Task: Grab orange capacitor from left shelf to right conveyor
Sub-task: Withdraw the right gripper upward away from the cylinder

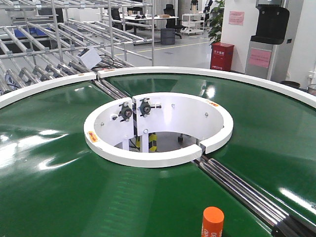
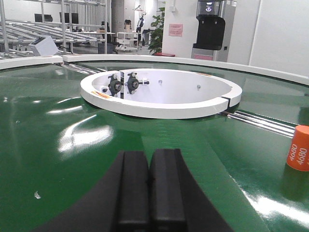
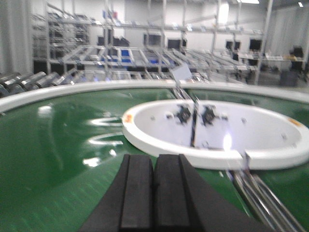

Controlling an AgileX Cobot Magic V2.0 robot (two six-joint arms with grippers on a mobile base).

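The orange capacitor (image 1: 213, 222) stands upright on the dark-green belt of the right conveyor (image 1: 59, 182), at the bottom edge of the front view. It also shows at the right edge of the left wrist view (image 2: 299, 148), with white "4680" on its side. My left gripper (image 2: 149, 157) is shut and empty, low over the belt (image 2: 72, 159), well left of the capacitor. My right gripper (image 3: 154, 162) is shut and empty over the belt (image 3: 53, 164). The left shelf is out of view. Only my right gripper shows in the front view.
The white central well (image 1: 158, 131) sits mid-ring, with steel rollers (image 1: 242, 190) running from it to the lower right. Bare roller racks (image 1: 44, 54) stand behind the conveyor at left. A red cabinet (image 1: 221, 56) and a water dispenser (image 1: 269, 29) stand at the back.
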